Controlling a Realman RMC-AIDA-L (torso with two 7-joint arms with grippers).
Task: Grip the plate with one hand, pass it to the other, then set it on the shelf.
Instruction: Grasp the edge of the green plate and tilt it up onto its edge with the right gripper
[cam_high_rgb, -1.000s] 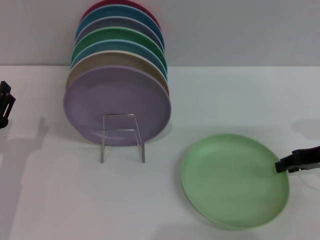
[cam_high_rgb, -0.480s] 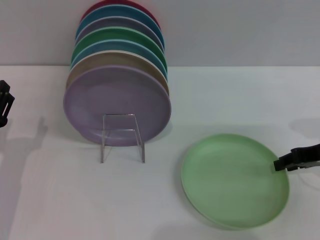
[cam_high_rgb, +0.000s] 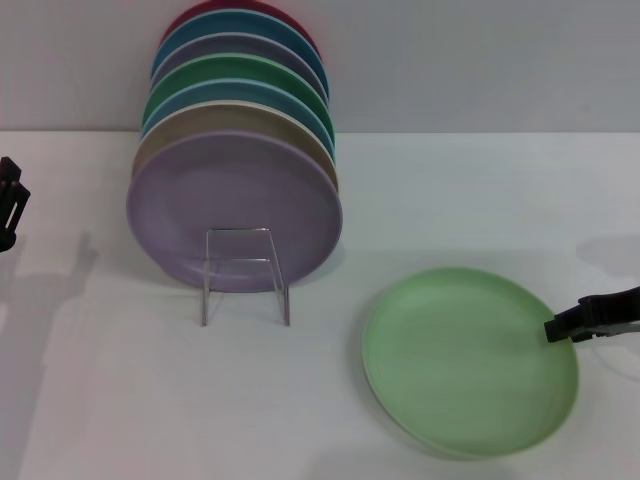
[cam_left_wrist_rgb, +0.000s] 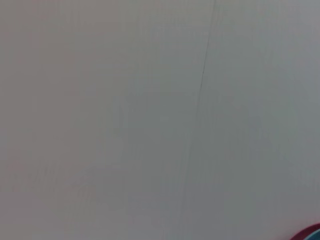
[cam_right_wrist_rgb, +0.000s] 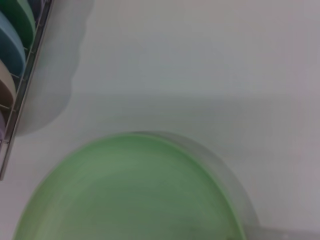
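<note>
I am bringing the right gripper (cam_high_rgb: 553, 331) to the stiff, probably slippery mint-green plate (cam_high_rgb: 468, 360) at its rim, finger spread unclear.

Table (cam_high_rgb: 120, 400): white, matte, plain surface filling the lower part of the head view; soft grey shadows lie along its left edge and near its right edge. Wall (cam_high_rgb: 480, 60): pale grey, unmarked, rising directly behind the table's far edge. A thin vertical seam (cam_left_wrist_rgb: 200, 90) runs down a pale panel in the left wrist view. Light: even, diffuse.
</note>
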